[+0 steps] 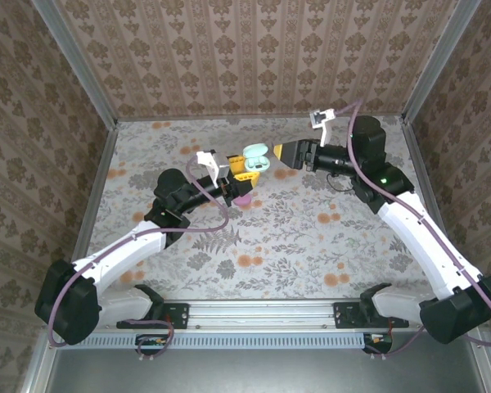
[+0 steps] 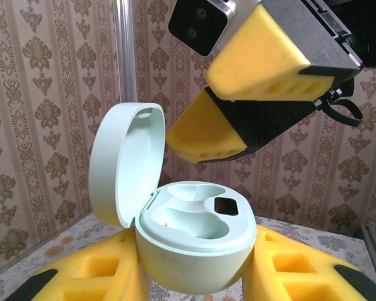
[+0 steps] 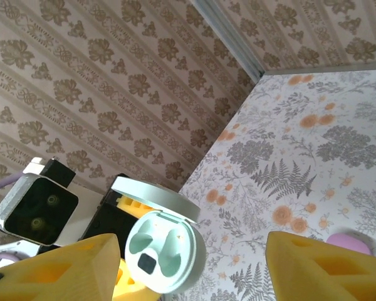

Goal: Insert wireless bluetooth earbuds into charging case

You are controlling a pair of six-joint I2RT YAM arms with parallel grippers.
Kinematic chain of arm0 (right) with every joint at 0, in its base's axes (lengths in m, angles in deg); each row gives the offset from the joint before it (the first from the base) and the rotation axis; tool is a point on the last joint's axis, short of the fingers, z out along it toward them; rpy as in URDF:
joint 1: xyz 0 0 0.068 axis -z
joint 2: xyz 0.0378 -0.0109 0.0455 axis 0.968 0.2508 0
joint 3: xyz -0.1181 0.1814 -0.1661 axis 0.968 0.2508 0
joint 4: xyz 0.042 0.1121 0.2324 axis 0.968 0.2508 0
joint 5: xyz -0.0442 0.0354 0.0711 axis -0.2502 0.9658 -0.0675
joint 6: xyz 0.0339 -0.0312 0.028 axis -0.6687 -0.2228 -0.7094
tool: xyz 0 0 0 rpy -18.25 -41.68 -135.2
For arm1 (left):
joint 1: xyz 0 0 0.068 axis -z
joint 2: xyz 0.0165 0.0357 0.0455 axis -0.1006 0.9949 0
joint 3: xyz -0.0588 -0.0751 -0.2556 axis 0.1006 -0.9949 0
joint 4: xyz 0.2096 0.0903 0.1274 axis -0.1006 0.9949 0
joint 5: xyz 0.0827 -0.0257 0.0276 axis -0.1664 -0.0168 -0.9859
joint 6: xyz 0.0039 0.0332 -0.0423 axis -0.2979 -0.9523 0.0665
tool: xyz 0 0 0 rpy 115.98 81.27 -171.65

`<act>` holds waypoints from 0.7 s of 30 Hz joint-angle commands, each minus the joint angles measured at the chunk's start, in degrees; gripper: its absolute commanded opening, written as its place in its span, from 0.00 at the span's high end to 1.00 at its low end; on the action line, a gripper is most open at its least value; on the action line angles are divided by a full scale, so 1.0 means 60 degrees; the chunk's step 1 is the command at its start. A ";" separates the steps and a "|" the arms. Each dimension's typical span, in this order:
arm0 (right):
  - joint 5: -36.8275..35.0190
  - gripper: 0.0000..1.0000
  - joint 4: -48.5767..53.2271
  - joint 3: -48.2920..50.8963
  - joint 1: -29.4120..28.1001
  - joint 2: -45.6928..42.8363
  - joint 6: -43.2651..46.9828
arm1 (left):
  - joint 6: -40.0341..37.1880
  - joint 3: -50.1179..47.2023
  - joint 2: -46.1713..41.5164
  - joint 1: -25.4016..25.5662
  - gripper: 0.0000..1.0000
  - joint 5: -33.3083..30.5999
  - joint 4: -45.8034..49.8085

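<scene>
Brown-and-beige damask wallpaper covers the walls [image 1: 254, 57] on three sides of the enclosure. Silver metal posts [image 1: 75, 61] run up the back corners. The tabletop [image 1: 311, 246] carries a grey fern and orange flower print, evenly lit, with a metal rail [image 1: 262, 311] along its near edge.

Bright, soft, even light fills all 3 views. Only faint shadows lie on the counter [image 1: 311, 246]. The wall [image 2: 44, 125] looks a little blurry in the left wrist view.
</scene>
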 commanded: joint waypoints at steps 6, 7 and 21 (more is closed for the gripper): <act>-0.1286 0.38 0.1958 0.0613 0.1192 -0.0286 -0.0472 | -0.0387 0.0046 -0.0238 0.0065 0.64 -0.0156 -0.0049; -0.1492 0.39 0.2253 0.0781 0.1436 -0.0235 -0.0438 | -0.0332 0.0038 -0.0239 0.0057 0.64 -0.0150 -0.0054; -0.3174 0.55 0.4567 0.2262 0.3423 0.1505 0.0516 | 0.0075 -0.0137 -0.0194 0.0064 0.64 -0.0183 -0.0191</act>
